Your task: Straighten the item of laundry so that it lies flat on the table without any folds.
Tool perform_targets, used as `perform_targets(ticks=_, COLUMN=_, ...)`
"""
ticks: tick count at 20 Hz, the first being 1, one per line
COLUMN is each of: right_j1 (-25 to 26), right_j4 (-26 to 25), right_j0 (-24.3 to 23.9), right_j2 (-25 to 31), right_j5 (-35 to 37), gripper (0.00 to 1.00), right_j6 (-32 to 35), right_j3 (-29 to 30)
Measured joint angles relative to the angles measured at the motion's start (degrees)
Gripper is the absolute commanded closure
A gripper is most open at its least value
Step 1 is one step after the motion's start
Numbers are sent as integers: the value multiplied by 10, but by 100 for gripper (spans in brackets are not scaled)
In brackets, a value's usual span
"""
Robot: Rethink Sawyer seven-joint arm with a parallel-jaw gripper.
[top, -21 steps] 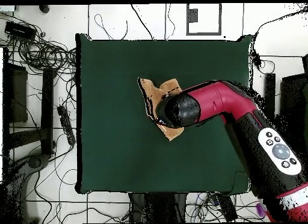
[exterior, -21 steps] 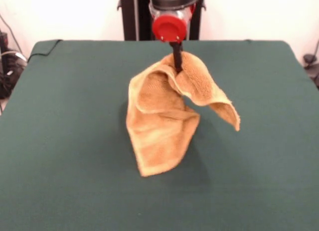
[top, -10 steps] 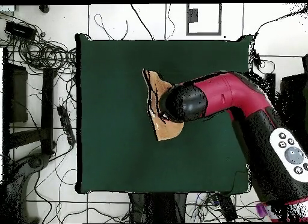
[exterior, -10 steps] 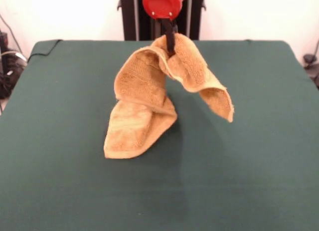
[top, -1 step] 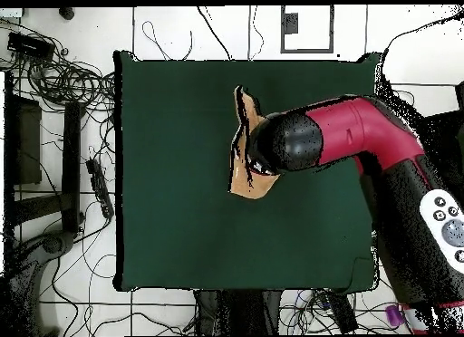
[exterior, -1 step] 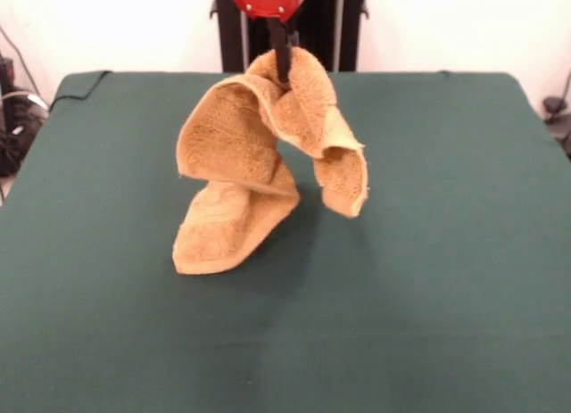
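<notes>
Green cloth covers the table [exterior, -1 step: 464,279] from edge to edge, with nothing else on it in either view. Above it the red and black arm [top, -1 step: 362,139] reaches in over the middle of the surface. Next in size, the towel [exterior, -1 step: 259,163] hangs bunched from the gripper [exterior, -1 step: 284,63], which is clamped on a gather of cloth at the top of the bundle. One lower corner hangs above the table at the front view's left; a second flap dangles clear of the surface on the other side. The middle is twisted and doubled over itself.

Risks noted:
- The grip takes a bunched fold, not a single edge. If lowered as it hangs, the layers would likely settle stacked.
- The corner nearest the table may drag and roll under if the arm travels sideways while lowering.
- The dangling flap could tuck beneath the body on descent.
- How deep the pinch sits cannot be judged from here; a shallow hold could slip.
</notes>
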Motion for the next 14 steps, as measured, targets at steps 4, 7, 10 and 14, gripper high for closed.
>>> perform_targets(ticks=4, right_j1=1, right_j4=0, right_j0=5, right_j2=0, right_j5=47, gripper=100, right_j6=-1, right_j3=-34)
perform_targets(ticks=7, right_j1=3, right_j4=-1, right_j0=11, right_j2=0, right_j5=88, gripper=100, right_j6=-9, right_j3=-67)
perform_targets(ticks=10, right_j1=4, right_j4=-3, right_j0=20, right_j2=0, right_j5=138, gripper=100, right_j6=-37, right_j3=-113)
perform_targets(ticks=14, right_j1=4, right_j4=-3, right_j0=28, right_j2=0, right_j5=175, gripper=100, right_j6=-74, right_j3=-156)
